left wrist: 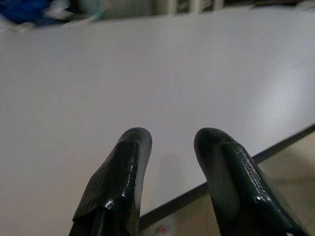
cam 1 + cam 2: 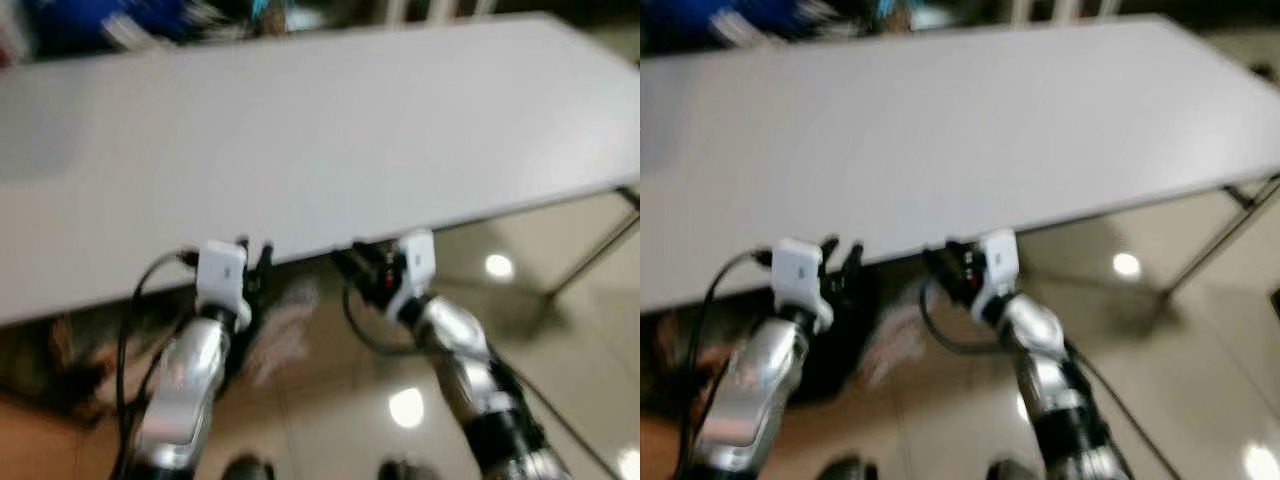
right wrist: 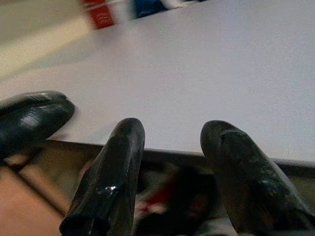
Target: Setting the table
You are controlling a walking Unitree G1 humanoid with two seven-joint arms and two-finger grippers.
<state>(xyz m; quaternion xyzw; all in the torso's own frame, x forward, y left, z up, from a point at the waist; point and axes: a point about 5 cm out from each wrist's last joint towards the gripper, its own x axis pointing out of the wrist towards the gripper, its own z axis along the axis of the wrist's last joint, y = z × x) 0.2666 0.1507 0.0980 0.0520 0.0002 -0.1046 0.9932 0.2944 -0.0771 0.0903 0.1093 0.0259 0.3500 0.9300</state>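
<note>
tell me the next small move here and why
Probably turn to look for dishes. Both the left gripper and right gripper are open and hold nothing, poised at the near edge of the white table, whose visible top carries no tableware.

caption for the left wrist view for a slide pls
Left gripper, fingers apart and holding nothing, poised over the near edge of a white table.
</note>
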